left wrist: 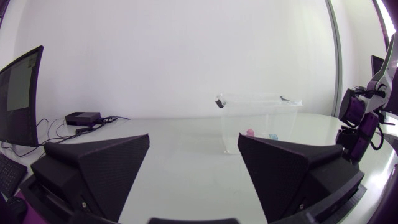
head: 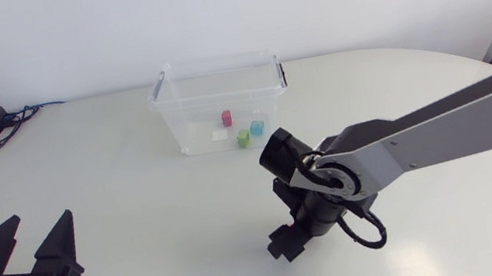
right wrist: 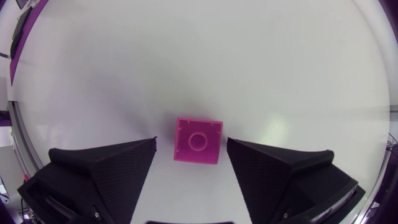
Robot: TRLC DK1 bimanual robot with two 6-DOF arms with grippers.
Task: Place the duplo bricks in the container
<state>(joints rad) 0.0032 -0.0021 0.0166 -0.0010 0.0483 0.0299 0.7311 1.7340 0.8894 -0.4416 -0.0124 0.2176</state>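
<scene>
Right wrist view, magenta brick (right wrist: pixel 198 141) on white tabletop (right wrist: pixel 199 62) between spread fingers of right hand (right wrist: pixel 191 142), touching neither, head view, clear container (head: pixel 184 118) farther back holding pink brick (head: pixel 226 117), green brick (head: pixel 243 138), blue brick (head: pixel 256 127), left hand (head: pixel 42 217) spread wide, holding nothing.

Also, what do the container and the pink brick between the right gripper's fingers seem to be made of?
Container: likely clear, glossy plastic; the bricks inside show through its walls. Pink brick: probably opaque moulded plastic, smooth and evenly coloured, with crisp edges and a round hollow tube inside its upturned open underside.
</scene>
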